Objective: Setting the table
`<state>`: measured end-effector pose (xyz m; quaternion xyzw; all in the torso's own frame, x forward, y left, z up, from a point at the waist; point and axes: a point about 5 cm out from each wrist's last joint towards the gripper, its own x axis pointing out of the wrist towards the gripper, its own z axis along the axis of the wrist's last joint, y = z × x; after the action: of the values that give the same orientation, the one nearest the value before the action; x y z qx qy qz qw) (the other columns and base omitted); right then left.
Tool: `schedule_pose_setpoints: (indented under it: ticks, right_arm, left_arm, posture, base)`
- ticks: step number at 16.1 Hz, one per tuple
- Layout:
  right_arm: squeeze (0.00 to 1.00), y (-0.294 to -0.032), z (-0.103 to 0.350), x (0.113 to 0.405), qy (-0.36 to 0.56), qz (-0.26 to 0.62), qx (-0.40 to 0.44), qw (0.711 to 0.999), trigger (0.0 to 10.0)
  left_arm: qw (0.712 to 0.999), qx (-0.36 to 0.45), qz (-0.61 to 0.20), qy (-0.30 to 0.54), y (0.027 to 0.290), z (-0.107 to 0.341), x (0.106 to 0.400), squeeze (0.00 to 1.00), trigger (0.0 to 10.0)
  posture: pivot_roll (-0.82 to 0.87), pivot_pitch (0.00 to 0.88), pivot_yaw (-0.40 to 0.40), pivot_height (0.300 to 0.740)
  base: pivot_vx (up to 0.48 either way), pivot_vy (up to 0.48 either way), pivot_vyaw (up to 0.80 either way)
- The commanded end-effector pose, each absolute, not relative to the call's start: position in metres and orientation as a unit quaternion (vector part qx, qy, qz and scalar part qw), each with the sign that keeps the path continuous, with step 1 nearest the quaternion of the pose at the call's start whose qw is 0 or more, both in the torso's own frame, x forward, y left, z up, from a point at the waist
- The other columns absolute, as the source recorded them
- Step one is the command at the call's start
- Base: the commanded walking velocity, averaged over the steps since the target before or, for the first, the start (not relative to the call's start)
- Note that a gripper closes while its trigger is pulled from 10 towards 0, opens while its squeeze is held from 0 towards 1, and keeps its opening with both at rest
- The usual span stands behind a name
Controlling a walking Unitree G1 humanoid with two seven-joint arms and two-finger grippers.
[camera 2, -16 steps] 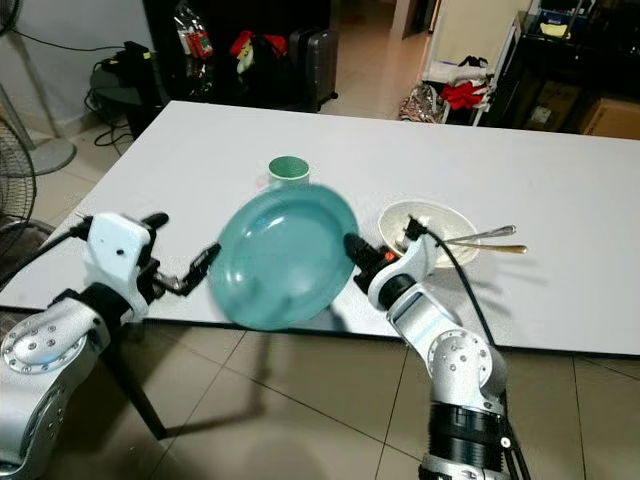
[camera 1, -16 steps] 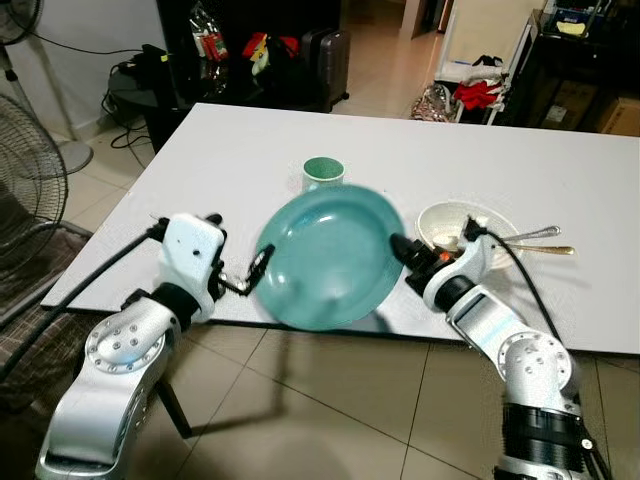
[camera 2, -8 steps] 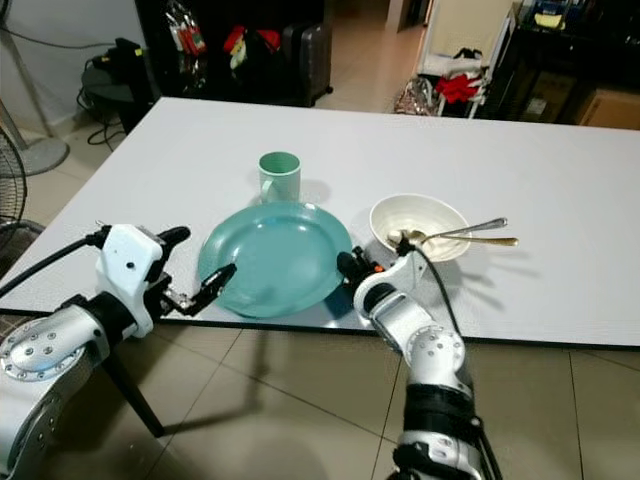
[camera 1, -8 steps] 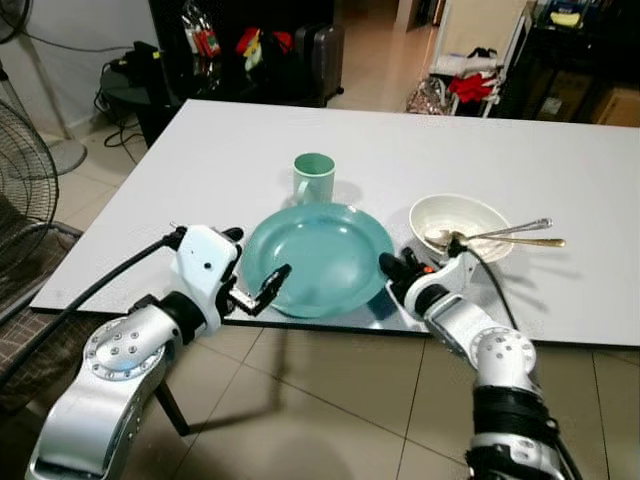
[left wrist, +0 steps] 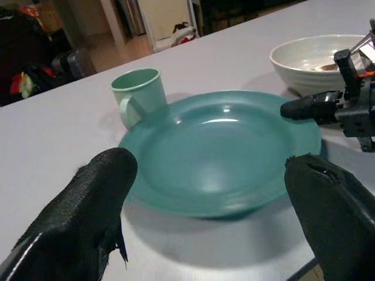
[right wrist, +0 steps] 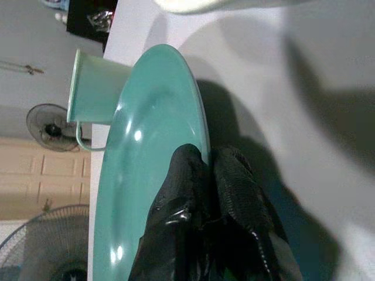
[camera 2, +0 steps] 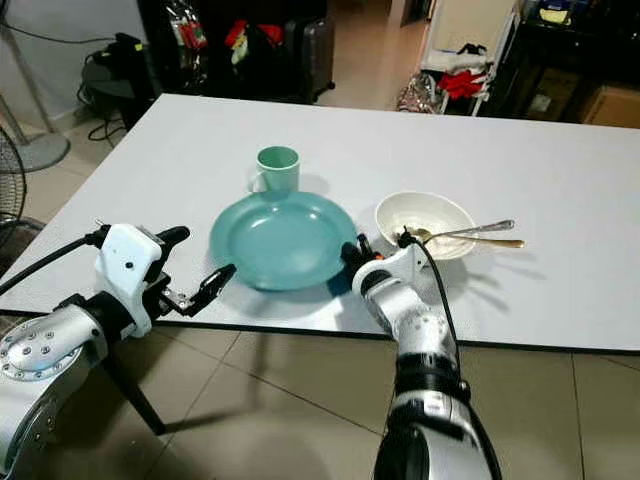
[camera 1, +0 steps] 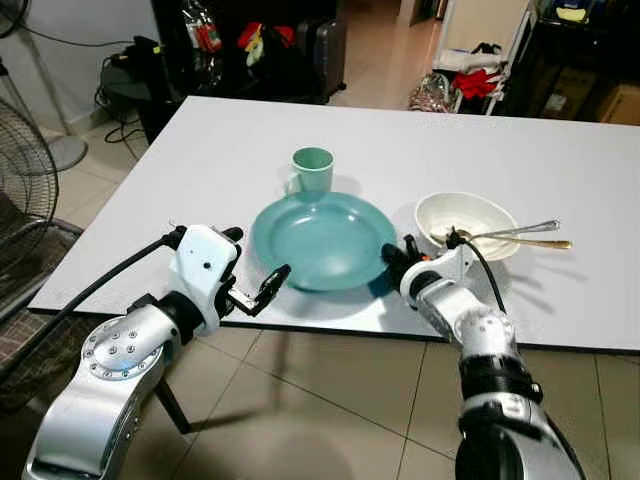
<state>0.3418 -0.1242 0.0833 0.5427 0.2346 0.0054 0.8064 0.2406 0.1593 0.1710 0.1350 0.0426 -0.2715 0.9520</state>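
A teal plate (camera 1: 322, 240) lies flat and low over the white table (camera 1: 200, 160), near its front edge. My right gripper (camera 1: 393, 262) is shut on the plate's right rim; in the right wrist view its fingers (right wrist: 187, 175) pinch that rim from both sides. My left gripper (camera 1: 252, 262) stands open just left of the plate, off its rim. Its wide-spread fingers (left wrist: 99, 193) frame the plate (left wrist: 220, 149). A teal mug (camera 1: 312, 170) stands right behind the plate. To the right stands a white bowl (camera 1: 466, 222) with spoons (camera 1: 520, 236) lying across it.
The table's front edge (camera 1: 330, 322) runs just under both grippers, with tiled floor below. A standing fan (camera 1: 25, 160) is at the left. Dark furniture, bags and a suitcase (camera 1: 320, 45) stand beyond the far side of the table.
The plate was tilted up between both grippers; it has come down flat onto the table near the mug. The left gripper has come off its rim and the right still pinches it.
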Motion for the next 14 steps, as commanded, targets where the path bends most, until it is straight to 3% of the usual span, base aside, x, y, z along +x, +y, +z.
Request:
schedule_pose_setpoints:
  ticks: [1,8,9,10,11,14]
  right_arm:
    - [0.0,-0.128,0.084,0.344,0.228,-0.003,0.542,0.809,10.0]
    - [0.0,-0.128,0.082,0.346,0.222,0.001,0.508,0.832,10.0]
    - [0.6,-0.13,0.082,0.345,0.218,0.001,0.512,0.831,10.0]
    - [0.6,-0.13,0.081,0.345,0.217,0.0,0.514,0.83,10.0]
    - [1.0,-0.132,0.08,0.344,0.216,-0.002,0.514,0.83,10.0]
    - [1.0,-0.138,0.086,0.342,0.205,0.003,0.507,0.837,10.0]
  left_arm:
    - [0.951,0.138,-0.274,0.041,0.159,0.174,0.24,0.0,10.0]
    - [0.949,0.14,-0.28,0.04,0.156,0.174,0.241,0.0,10.0]
    - [0.949,0.139,-0.281,0.04,0.156,0.174,0.241,0.0,10.0]
    - [0.949,0.138,-0.281,0.04,0.155,0.173,0.241,0.0,10.0]
    - [0.948,0.137,-0.283,0.041,0.154,0.173,0.24,0.0,10.0]
    - [0.947,0.134,-0.29,0.044,0.153,0.172,0.238,0.0,10.0]
  posture:
    - [0.01,0.0,-0.001,0.74]
    - [0.01,0.0,0.003,0.74]
    - [0.01,0.0,0.003,0.74]
    - [0.01,0.0,0.002,0.74]
    - [0.01,0.0,0.002,0.74]
    - [0.01,0.0,-0.002,0.74]
  base:
    - [0.0,0.0,0.0]
    - [0.0,0.0,0.0]
    - [0.0,0.0,0.0]
    - [0.0,0.0,0.0]
    - [0.0,0.0,0.0]
    - [0.0,0.0,0.0]
